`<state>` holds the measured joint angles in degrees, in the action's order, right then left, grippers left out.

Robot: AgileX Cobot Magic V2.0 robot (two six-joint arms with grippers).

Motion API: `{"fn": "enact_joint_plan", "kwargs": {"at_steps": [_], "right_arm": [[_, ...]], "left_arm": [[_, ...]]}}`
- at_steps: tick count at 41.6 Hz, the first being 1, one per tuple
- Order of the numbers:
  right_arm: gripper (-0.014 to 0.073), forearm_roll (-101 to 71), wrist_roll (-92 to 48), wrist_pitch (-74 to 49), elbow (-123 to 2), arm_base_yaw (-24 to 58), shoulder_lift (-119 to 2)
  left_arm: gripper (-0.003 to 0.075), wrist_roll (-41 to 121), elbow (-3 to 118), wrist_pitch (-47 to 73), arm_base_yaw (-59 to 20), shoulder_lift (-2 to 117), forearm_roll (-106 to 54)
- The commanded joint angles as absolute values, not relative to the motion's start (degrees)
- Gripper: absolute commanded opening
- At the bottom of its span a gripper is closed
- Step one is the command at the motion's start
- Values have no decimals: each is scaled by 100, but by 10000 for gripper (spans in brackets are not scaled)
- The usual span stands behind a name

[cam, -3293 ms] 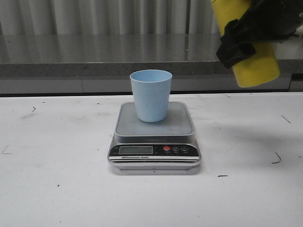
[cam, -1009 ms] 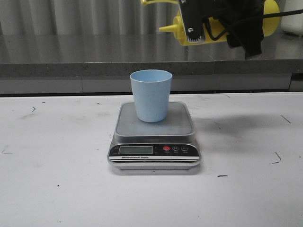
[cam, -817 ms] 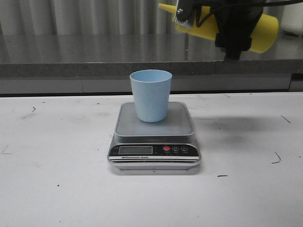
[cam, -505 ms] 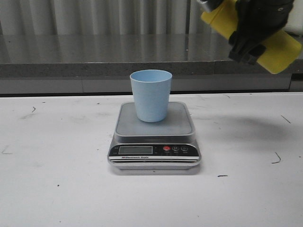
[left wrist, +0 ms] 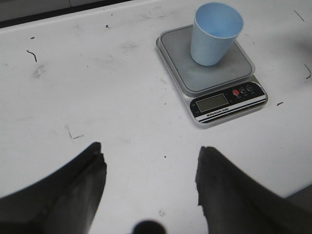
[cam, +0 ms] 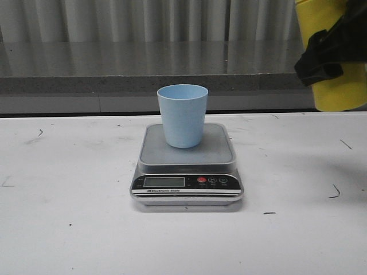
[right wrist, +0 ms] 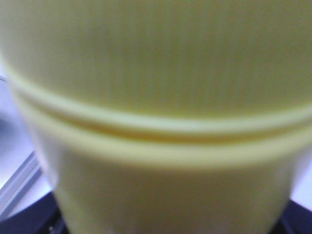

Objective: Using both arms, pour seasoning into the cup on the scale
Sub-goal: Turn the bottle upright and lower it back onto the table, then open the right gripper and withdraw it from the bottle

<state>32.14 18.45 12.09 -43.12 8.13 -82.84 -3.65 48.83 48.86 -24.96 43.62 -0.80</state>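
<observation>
The light blue cup (cam: 183,115) stands upright on the grey platform of the silver scale (cam: 187,172) at the table's middle; both also show in the left wrist view, the cup (left wrist: 216,33) and the scale (left wrist: 214,83). My right gripper (cam: 330,54) is shut on the yellow seasoning bottle (cam: 332,86), held upright in the air at the right, above the table; its nozzle is out of view. The bottle (right wrist: 156,97) fills the right wrist view. My left gripper (left wrist: 148,161) is open and empty over bare table, apart from the scale.
A grey counter ledge (cam: 114,80) runs behind the white table (cam: 69,217). The table has small black scuff marks (cam: 335,192).
The bottle swung from lying sideways, nozzle pointing left above the cup, back to upright and moved right, away from the cup. Cup and scale have not moved.
</observation>
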Motion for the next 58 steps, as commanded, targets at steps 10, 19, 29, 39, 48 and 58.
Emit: {"fn": "enact_joint_plan", "kwargs": {"at_steps": [10, 19, 29, 39, 48, 58], "right_arm": [[363, 2858, 1640, 3815, -4347, 402, -9087], [363, 2233, 607, 4901, -4347, 402, -9952], [363, 1712, 541, 5700, -4380, 402, -10613], [460, 1688, 541, 6023, -4380, 402, -10963], [629, 1688, 541, 5969, -4374, 402, -10979], [654, 1688, 541, 5912, -4210, 402, -10828]], "left_arm": [[398, -370, 5028, 4513, -2493, 4347, -143], [398, -370, 5028, 4513, -2493, 4347, -143], [398, -370, 5028, 4513, -2493, 4347, -143], [398, -370, 5028, 4511, -2493, 4347, -143], [398, -370, 5028, 4511, -2493, 4347, -143], [398, -370, 5028, 4511, -2493, 4347, -143]]}}
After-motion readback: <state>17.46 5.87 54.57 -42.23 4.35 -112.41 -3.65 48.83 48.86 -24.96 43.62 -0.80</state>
